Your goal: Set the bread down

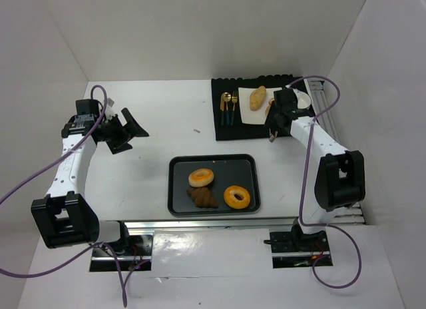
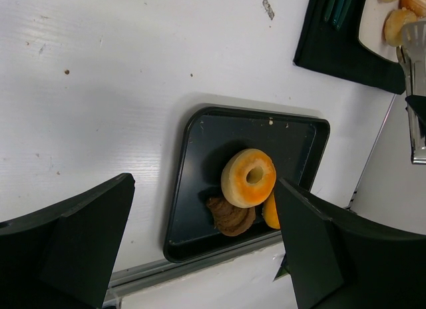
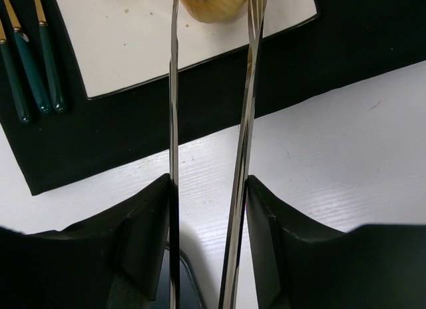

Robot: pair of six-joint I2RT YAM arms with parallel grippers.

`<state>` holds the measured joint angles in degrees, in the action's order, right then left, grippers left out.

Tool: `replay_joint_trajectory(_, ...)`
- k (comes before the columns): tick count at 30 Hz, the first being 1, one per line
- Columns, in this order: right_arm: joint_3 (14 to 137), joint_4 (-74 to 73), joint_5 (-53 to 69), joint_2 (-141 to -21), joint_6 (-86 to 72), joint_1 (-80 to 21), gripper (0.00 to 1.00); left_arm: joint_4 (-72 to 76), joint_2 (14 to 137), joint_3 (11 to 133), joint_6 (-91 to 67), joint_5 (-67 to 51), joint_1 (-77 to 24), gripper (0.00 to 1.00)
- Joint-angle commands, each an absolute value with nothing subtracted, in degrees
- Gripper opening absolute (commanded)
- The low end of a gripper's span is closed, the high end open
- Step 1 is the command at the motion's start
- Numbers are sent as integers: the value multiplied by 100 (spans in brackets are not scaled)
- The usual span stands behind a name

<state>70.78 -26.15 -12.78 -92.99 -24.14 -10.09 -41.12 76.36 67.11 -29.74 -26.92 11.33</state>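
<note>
A white plate (image 1: 247, 112) lies on a black placemat (image 1: 229, 129) at the back right. On it are an elongated pale tan loaf (image 1: 258, 98) and an orange-brown roll (image 1: 269, 108), which my right arm partly hides. My right gripper (image 1: 276, 119) (image 3: 208, 189) is half open around metal tongs (image 3: 173, 122). The tong tips stand on either side of a tan roll (image 3: 216, 2) on the plate (image 3: 133, 49). The left wrist view shows the tongs (image 2: 409, 76) next to a roll (image 2: 398, 22). My left gripper (image 1: 130, 129) (image 2: 203, 182) is open and empty at the far left.
A black tray (image 1: 180, 189) in front of centre holds a pale ring bagel (image 1: 201, 177), a brown croissant (image 1: 202, 197) and an orange ring donut (image 1: 237, 197). Teal-and-gold cutlery (image 1: 229, 108) lies on the placemat left of the plate. White walls enclose the table.
</note>
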Motion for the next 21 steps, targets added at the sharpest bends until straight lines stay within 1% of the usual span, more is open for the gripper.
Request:
replay_joint_trajectory(1,7154,-2408,-1230,-8983,-2364,-1020,54,-4104,7655,6864,-2812,-2786,1151,100)
replay_joint_trajectory(7,7207,-2715,-1599,-8517,-2312,-1020,54,-4104,7655,6812,-2812,-2786,1151,100)
replay_joint_trajectory(9,6971,-2769,-1722,-8255,-2259,-967,55,-4104,7655,6812,-2812,-2786,1151,100)
replay_joint_trajectory(12,6733,-2769,-1723,-7903,-2320,-967,60,-4104,7655,6812,-2812,-2786,1151,100)
replay_joint_trajectory(20,5934,-3023,-1978,-7138,-2496,-967,60,-4104,7603,6812,-2812,-2786,1151,100)
replay_joint_trajectory(21,5828,-3023,-2152,-7032,-2618,-1019,60,-4104,7603,6812,-2812,-2786,1151,100)
